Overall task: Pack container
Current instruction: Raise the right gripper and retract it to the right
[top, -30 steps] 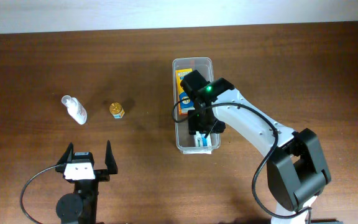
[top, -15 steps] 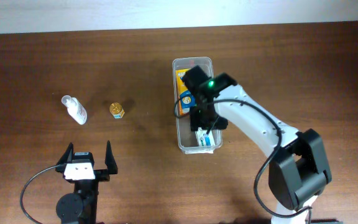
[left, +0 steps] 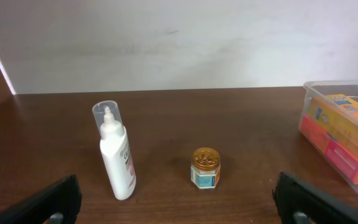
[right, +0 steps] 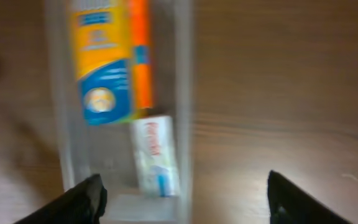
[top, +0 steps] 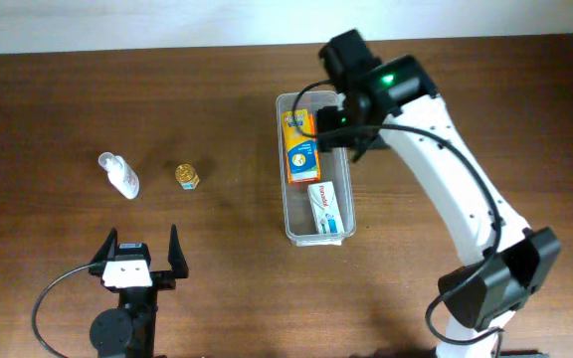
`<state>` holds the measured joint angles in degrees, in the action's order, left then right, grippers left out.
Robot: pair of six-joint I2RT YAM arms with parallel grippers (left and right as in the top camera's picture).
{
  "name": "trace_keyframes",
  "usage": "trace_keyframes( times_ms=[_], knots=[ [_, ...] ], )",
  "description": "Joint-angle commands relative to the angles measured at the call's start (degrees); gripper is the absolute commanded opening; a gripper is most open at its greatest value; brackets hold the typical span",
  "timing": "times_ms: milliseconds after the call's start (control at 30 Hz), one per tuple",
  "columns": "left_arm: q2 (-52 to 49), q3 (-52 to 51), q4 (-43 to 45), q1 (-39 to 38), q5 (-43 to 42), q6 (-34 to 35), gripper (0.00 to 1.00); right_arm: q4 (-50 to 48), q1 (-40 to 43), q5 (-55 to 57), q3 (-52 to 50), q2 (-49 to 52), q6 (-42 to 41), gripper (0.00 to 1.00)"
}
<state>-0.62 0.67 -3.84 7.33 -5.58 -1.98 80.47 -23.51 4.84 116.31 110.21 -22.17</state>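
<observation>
Knocking the container (top: 283,189) askew is judged the main risk. It looks light and narrow, and most of its length is taken up by an orange box (top: 301,149) and a white box (top: 327,209). Little room is left, so a thing lowered off-line could be caught on the rim or jammed against a box. A bottle (left: 118,155) and a jar (left: 205,168) are seen outside it. The bottle is smooth and rounded and could be squeezed out of a pinch, while the small jar could be nudged away by one finger. The right gripper (right: 184,186) is held spread above the container with nothing between its fingers and both boxes below and to the left of it. Its arm is stretched far forward and the wrist is bent down. The left gripper (left: 176,205) is held low and level, spread wide and empty, with the bottle ahead to its left, the jar straight ahead and the container ahead at its far right.
</observation>
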Motion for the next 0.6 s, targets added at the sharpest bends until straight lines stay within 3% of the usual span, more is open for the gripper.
trace_keyframes(
  times_ms=[0,200,567],
  knots=[
    [0.33,-0.15,-0.31,-0.11,0.00,-0.70,1.00,3.76,5.66,8.46,3.21,-0.35,1.03,0.81],
    [0.33,-0.15,-0.31,-0.09,0.00,-0.70,0.99,10.12,15.41,8.94,3.26,-0.35,3.78,1.00],
    [0.33,-0.15,-0.31,-0.09,0.00,-0.68,0.99,11.13,35.08,8.96,3.21,-0.33,6.12,0.98]
  ],
)
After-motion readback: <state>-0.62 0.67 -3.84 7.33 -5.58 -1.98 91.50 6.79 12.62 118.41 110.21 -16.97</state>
